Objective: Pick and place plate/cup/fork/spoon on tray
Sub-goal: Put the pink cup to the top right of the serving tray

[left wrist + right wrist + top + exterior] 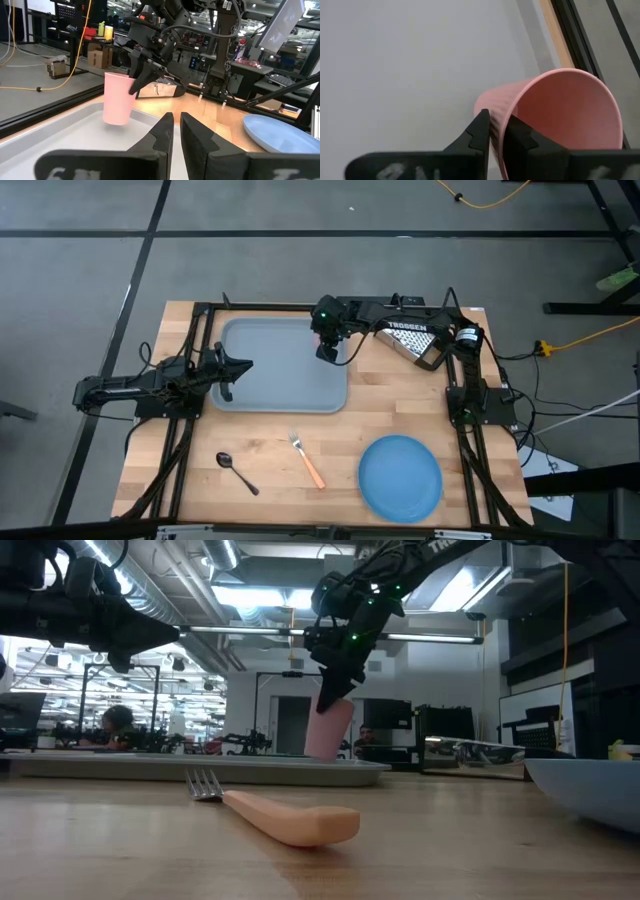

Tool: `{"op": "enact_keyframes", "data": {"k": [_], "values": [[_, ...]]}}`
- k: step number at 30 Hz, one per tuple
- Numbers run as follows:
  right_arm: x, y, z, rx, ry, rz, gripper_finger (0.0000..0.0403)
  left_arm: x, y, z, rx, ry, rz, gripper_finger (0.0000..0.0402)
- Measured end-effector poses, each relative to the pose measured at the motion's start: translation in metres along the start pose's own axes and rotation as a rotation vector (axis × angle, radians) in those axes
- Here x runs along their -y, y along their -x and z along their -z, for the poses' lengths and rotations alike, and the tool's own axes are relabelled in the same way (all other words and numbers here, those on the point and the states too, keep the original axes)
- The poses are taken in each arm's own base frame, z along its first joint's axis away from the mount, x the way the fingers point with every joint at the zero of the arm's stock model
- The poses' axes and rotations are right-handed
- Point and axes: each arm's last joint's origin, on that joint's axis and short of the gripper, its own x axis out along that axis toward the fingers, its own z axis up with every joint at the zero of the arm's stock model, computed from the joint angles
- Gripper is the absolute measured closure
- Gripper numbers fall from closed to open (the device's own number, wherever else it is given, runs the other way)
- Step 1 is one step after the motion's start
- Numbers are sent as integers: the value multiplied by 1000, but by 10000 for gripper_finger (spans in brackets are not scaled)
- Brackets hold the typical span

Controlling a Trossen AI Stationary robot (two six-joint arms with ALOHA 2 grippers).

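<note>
Right wrist view: my right gripper [496, 131] pinches cup [555, 120] rim only, over tray [270, 375] far-right corner; tilted cup may topple on release.

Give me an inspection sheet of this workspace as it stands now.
Surface: wooden table.
Job's things: cup above tray; fork, spoon, plate on the wood.
Clutter: metal grater beside the tray.
Grippers: right gripper pinches the cup's wall; left gripper over the tray's left edge, fingers near together, empty.
Cables: yellow cable on the floor.
Surroundings: people beyond the table, low view.
</note>
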Motion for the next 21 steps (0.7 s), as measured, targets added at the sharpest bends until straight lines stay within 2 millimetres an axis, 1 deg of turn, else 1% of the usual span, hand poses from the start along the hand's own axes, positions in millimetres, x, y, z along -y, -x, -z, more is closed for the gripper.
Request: {"op": "enact_keyframes", "data": {"k": [21], "values": [[0, 0, -1, 6, -74, 12, 361, 0, 0, 0, 0, -3, 0, 374]]}}
